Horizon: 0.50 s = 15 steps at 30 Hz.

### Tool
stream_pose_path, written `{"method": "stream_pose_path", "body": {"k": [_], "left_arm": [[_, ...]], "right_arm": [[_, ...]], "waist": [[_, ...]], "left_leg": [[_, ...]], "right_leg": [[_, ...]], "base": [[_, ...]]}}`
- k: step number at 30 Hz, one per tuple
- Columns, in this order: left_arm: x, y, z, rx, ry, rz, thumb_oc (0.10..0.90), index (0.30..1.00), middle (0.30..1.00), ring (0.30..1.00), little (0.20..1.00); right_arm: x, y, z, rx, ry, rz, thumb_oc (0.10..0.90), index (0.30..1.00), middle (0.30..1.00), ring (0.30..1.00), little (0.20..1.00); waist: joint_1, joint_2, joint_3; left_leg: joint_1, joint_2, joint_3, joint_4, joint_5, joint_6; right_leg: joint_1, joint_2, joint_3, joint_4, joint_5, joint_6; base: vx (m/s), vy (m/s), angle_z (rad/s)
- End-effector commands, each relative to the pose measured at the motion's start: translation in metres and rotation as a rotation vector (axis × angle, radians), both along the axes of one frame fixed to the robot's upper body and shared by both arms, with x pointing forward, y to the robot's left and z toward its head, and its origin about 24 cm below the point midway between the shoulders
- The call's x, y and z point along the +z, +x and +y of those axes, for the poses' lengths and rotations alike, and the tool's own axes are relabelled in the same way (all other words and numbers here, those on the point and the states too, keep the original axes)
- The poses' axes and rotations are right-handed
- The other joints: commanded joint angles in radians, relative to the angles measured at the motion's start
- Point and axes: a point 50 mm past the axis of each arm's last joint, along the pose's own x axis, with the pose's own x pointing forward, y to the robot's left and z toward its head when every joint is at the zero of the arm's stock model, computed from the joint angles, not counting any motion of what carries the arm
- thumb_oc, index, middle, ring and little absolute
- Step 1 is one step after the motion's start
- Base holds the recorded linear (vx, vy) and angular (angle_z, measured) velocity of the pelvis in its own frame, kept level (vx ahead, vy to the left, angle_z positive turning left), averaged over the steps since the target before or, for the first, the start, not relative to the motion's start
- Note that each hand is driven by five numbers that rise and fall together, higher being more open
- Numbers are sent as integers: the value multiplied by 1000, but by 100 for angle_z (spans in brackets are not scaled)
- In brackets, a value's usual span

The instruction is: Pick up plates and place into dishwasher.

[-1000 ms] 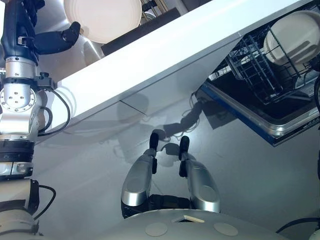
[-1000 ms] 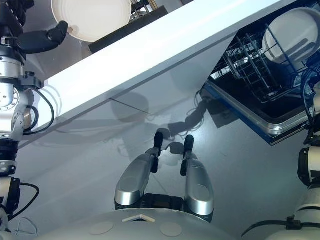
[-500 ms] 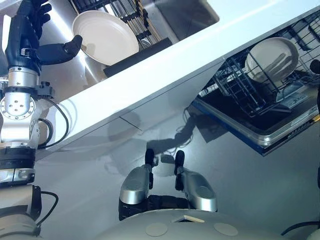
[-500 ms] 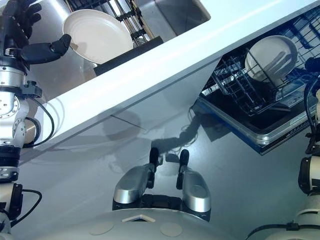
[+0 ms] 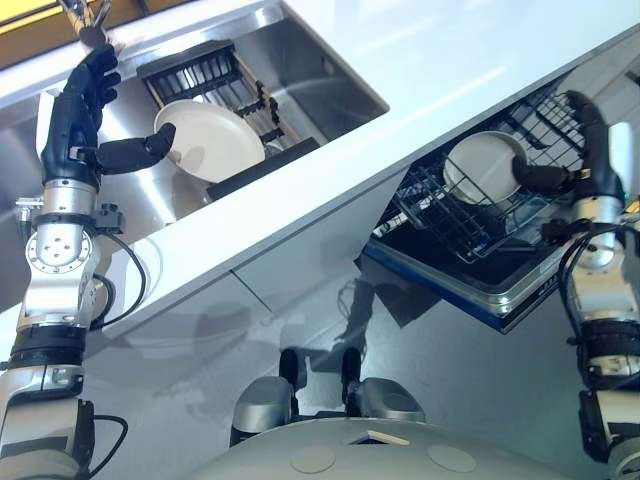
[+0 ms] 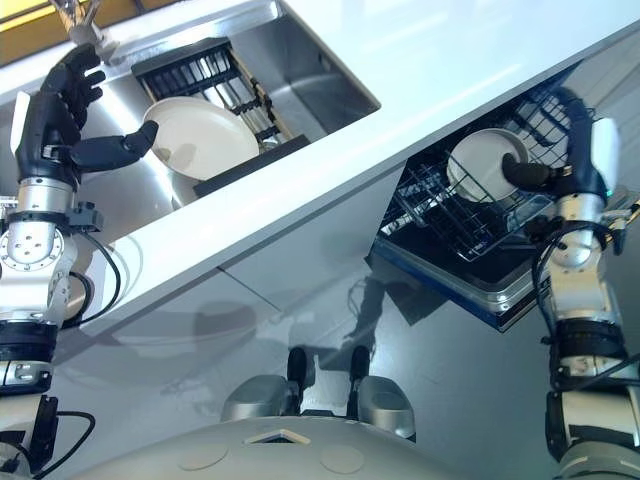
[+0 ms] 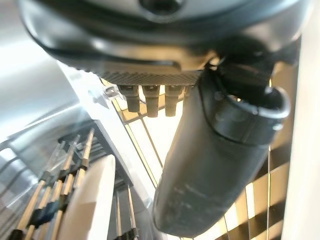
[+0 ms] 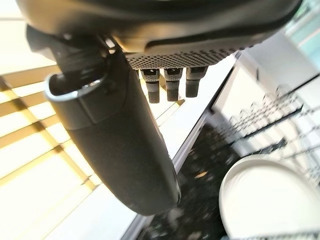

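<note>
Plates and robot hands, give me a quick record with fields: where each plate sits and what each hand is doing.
plate in sink: leaning on the dish rack in the sink
plate in dishwasher: standing on edge in the wire rack
left robot hand: open, thumb at the sink plate's rim
right robot hand: open, thumb toward the dishwasher plate
dishwasher door: open
</note>
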Motion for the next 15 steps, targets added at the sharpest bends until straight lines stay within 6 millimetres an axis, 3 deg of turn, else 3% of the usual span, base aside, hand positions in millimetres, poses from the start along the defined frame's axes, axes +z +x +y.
{"method": "stream_pose_path", "body": {"k": [1, 5, 8, 11, 15], "left_arm": [[20, -5, 11, 76, 40, -92, 800, 900, 900, 900, 900], [13, -5, 17, 118, 66, -31, 800, 900, 900, 900, 900], [16, -8, 21, 196, 180, -46, 800, 900, 900, 900, 900], [26, -16, 32, 348, 449, -85, 800, 900, 900, 900, 900], [50, -33, 48, 532, 681, -200, 800, 900, 900, 900, 900]], "right_arm": [[37, -9, 2, 110, -19, -172, 800, 900, 900, 900, 900], [22, -14, 22, 211, 56, -140, 800, 900, 900, 900, 900], [15, -16, 34, 262, 85, -136, 800, 900, 900, 900, 900], [11, -21, 44, 313, 51, -133, 800, 900, 900, 900, 900], [5, -26, 43, 341, 42, -75, 800, 900, 900, 900, 900]], "waist": [[-37, 46, -192], [-57, 54, -198], [-68, 61, -199], [-79, 71, -201], [-85, 80, -205]], "left_leg": [[-9, -51, 20, 25, -102, 38], [-3, -54, 40, 36, -115, 49], [-4, -57, 49, 44, -121, 56], [-7, -59, 59, 44, -122, 60], [-12, -60, 65, 40, -120, 61]], "right_leg": [[-47, 11, -24, 144, -117, 68], [-50, 7, -14, 153, -123, 70], [-54, 5, -7, 157, -126, 70], [-59, 6, 2, 154, -128, 68], [-60, 8, 11, 143, -127, 66]], "base": [[-29, 74, -20], [-26, 66, -11], [-27, 63, -11], [-21, 66, -15], [-25, 43, -8]]}}
